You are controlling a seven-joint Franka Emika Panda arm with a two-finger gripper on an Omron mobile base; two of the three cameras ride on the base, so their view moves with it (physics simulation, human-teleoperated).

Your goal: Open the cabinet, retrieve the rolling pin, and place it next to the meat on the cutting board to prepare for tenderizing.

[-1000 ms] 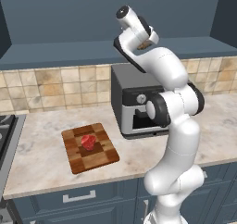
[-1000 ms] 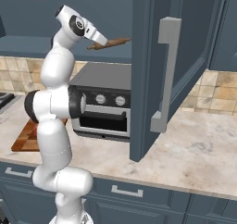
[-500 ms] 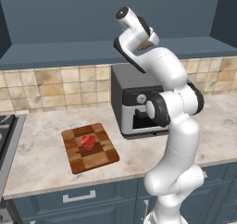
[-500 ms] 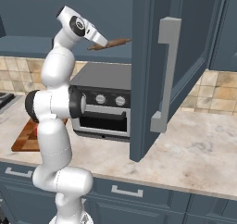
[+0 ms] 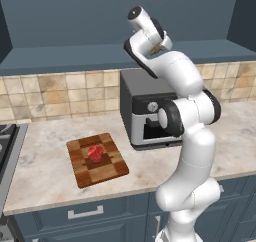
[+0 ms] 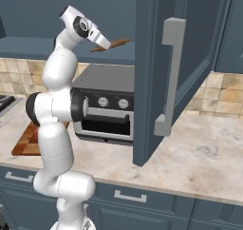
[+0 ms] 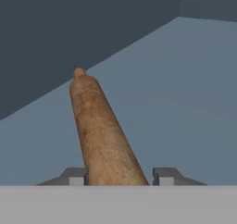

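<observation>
The cabinet door stands swung open, its silver bar handle facing me. On the shelf inside lies the brown rolling pin. My gripper reaches in around its near end. One fingertip touches the pin; the other stands a small gap off, so the gripper is open. In the left base view the gripper is raised at the shelf above the oven. The checkered cutting board lies on the counter with the red meat on it.
A grey toaster oven stands on the counter right under the shelf. The open door overhangs the counter to its right. A stove edge sits at the far left. Lower drawers run beneath the marble counter.
The jaws have narrowed around the rolling pin's near end. The arm has shifted slightly and the pin has turned a little.
</observation>
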